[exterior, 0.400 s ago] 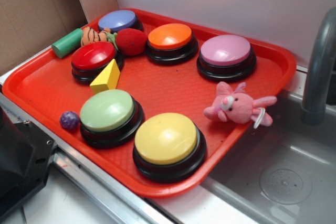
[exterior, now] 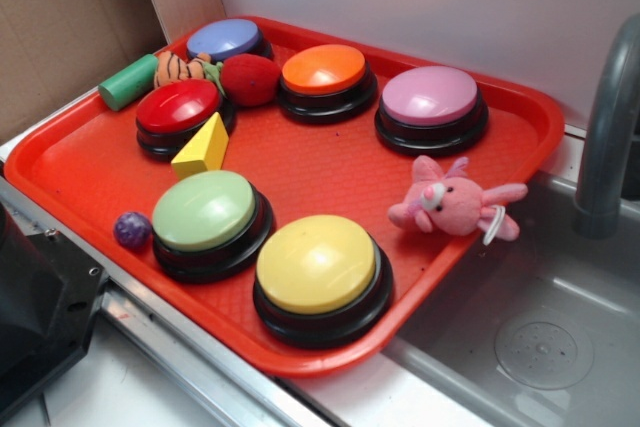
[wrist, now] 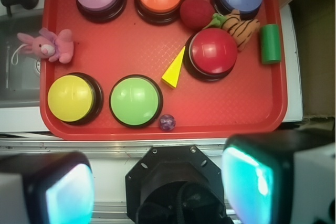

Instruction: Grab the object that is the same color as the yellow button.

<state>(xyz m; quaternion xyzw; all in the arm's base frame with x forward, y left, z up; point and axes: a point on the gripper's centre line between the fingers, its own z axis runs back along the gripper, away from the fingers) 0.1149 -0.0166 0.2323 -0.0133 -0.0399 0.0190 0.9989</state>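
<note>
From the exterior view, a red tray [exterior: 90, 172] carries everything. The yellow wedge [exterior: 203, 147] lies on its side near the tray's left edge, touching the base of the red button [exterior: 178, 109] and just short of the green button [exterior: 205, 211]. The yellow button [exterior: 317, 265] sits at the tray's near corner, right beside the green one. Along the far edge stand the blue button [exterior: 224, 39], the orange button [exterior: 324, 70] and the pink button [exterior: 431, 97]. A red ball [exterior: 250, 79] rests between the blue and orange buttons, with a striped tiger toy [exterior: 180, 70] beside it and a green cylinder [exterior: 127, 82] at the tray's far left rim. A small purple ball [exterior: 132, 230] lies against the green button's left side. A pink plush rabbit [exterior: 450, 200] lies near the right edge, next to the sink [exterior: 540, 337]. My fingers are out of sight here.

From the wrist view, I look straight down on the tray. The yellow wedge [wrist: 175, 68] lies mid-tray, its point toward the red ball and its side against the red button's base, well apart from the yellow button [wrist: 71, 98] at the near left corner. My fingers [wrist: 157, 190] are spread wide, holding nothing, hanging off the tray's near edge.
</note>
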